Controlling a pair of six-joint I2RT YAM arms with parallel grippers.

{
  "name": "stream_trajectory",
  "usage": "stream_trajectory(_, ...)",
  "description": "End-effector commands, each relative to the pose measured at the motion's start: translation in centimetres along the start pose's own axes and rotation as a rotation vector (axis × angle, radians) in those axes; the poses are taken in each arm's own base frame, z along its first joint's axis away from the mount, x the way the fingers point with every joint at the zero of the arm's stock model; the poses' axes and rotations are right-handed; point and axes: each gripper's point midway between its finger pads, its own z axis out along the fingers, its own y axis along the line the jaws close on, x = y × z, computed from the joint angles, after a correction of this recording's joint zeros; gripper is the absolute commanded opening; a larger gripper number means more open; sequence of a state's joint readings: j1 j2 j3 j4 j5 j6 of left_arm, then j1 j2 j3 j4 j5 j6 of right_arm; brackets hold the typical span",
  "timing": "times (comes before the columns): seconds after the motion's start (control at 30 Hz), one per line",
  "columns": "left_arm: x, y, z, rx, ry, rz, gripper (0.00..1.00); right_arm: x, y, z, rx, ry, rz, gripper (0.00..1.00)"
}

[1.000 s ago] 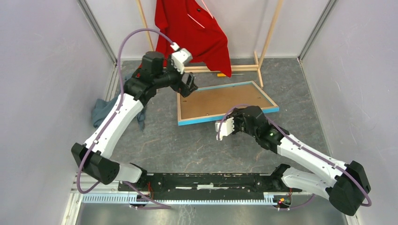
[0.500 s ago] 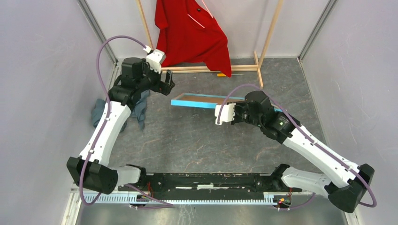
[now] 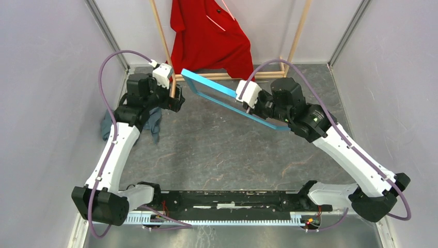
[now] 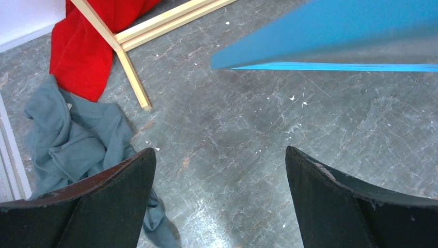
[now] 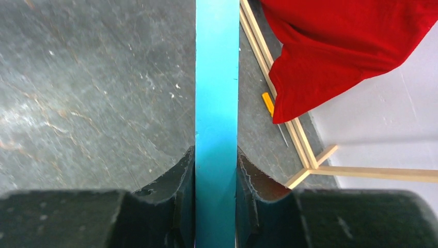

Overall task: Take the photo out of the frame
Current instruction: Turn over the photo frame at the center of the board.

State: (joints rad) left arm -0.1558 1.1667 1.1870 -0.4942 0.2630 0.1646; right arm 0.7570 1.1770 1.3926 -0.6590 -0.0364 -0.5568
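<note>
The frame (image 5: 217,77), already held off the worktop (image 3: 217,155) a second ago, now hangs tilted on edge near 12 o'clock, clamped in the right tool (image 5: 217,160), while the left tool (image 4: 219,151) has retreated to 10 o'clock, wide and empty; the photo is unseen, likely still inside.

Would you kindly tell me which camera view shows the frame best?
Top external: it shows nearly the whole frame, tilted, held by the right gripper. The right wrist view shows only a blue strip between its fingers; the left wrist view, only a blue corner.
</note>
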Motion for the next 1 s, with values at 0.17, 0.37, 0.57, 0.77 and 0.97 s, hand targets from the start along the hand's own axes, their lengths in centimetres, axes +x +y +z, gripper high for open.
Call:
stream_trajectory(0.17, -0.8, 0.2, -0.9, -0.022, -0.078, -0.02, 1.0, -10.4, -7.7, -4.0, 0.176, -0.353, 0.24, 0.0)
stream_trajectory(0.37, -0.4, 0.1, -0.8, -0.014, -0.08, -0.025, 1.0, -10.8, -9.7, -4.8, 0.141, -0.442, 0.415, 0.0)
stream_trajectory(0.57, -0.1, -0.2, -0.6, 0.004, -0.075, -0.029, 1.0, -7.8, -9.9, -3.3, 0.091, -0.44, 0.587, 0.0)
stream_trajectory(0.77, 0.8, -0.6, -0.1, 0.025, -0.057, -0.036, 1.0, -3.5, -9.2, -1.3, 0.021, -0.425, 0.792, 0.0)
stream_trajectory(0.97, 1.1, -1.0, 0.2, 0.055, -0.056, -0.035, 1.0, 0.4, -10.4, -0.9, 0.039, -0.406, 0.931, 0.0)
